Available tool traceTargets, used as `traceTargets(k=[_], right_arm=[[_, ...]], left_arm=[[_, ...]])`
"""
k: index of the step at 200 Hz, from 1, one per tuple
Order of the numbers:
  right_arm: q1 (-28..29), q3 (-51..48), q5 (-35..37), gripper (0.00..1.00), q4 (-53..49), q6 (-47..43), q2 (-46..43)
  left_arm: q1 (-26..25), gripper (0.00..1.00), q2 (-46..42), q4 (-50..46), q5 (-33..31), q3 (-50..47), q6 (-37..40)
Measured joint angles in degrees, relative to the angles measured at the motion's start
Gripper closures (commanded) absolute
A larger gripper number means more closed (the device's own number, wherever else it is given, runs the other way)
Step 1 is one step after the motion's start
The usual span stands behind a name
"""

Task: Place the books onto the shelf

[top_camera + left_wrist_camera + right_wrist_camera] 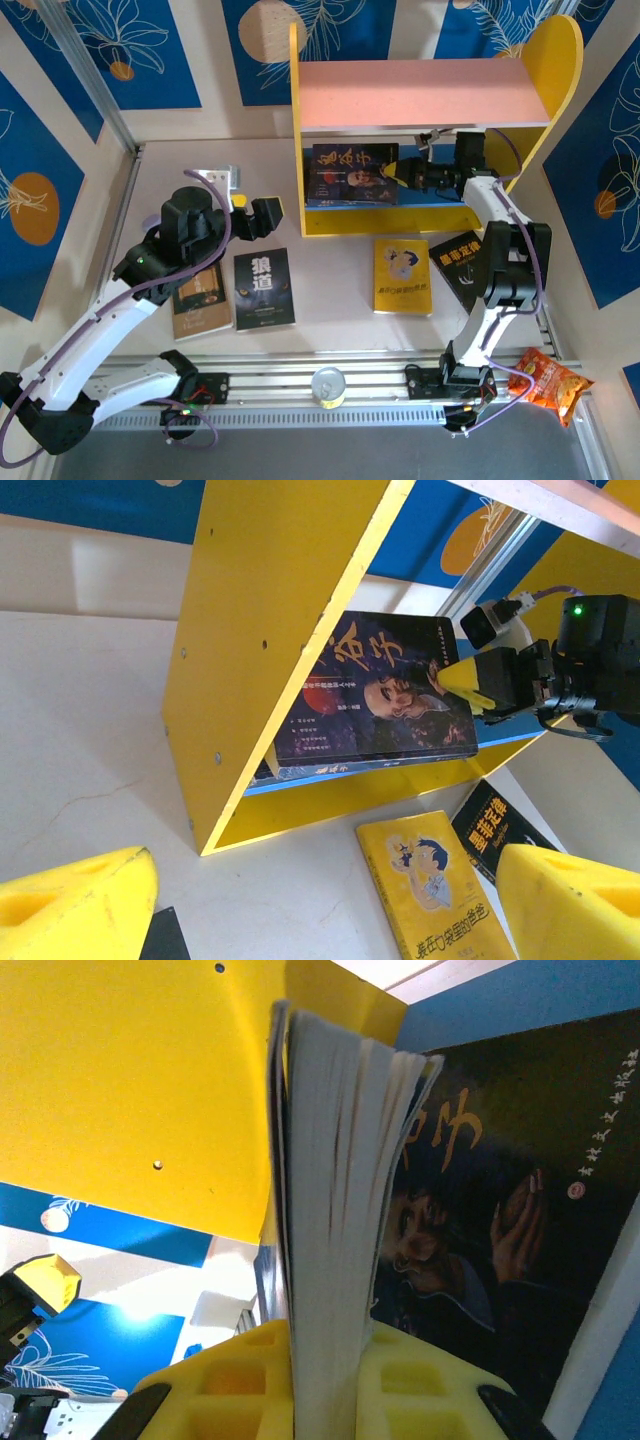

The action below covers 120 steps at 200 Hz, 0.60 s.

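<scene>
Top external: right gripper (400, 178) grips the portrait book (352, 172) by its page edge, inside the lower tier of the shelf (420, 95). I judge placement nearly done; next, release and back out. Left gripper (255, 212) hangs open, empty.

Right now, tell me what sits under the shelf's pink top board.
A portrait-cover book on the blue lower board, the right gripper shut on its edge. The space behind the book is open.
</scene>
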Motion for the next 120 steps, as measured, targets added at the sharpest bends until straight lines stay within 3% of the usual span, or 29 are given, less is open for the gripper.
traceTargets(k=[86,120], right_arm=[[0.66,4.9,0.28,0.95,-4.57,-3.87,4.44],[0.66,5.86,0.96,0.87,-6.47,-4.5,5.9]], left_arm=[[0.07,0.13,-0.15,0.0,-0.02,0.0,0.39],[0.09,0.12,0.42,-0.02,-0.04,0.02,1.03]])
